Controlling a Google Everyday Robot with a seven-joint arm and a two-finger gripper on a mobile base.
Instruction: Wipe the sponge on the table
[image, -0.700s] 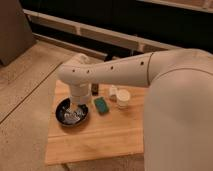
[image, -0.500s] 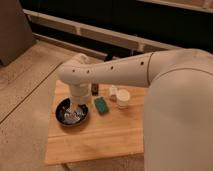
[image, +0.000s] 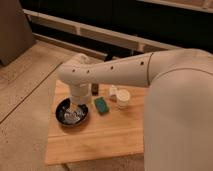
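Note:
The teal-green sponge (image: 102, 105) lies flat on the light wood table (image: 100, 142), just right of a black bowl (image: 61, 107). My white arm reaches in from the right and bends down at the table's left side. The gripper (image: 72, 114) hangs over the black bowl, its pale fingers pointing down into it, open, with nothing in them. The gripper is a short way left of the sponge and not touching it. The arm's wrist hides part of the bowl's far rim.
A white cup (image: 122, 98) stands right of the sponge, with a smaller white thing (image: 113, 91) and a dark small object (image: 95, 89) behind. Speckled floor (image: 25, 100) surrounds the table on the left. A dark wall with ledges runs along the back.

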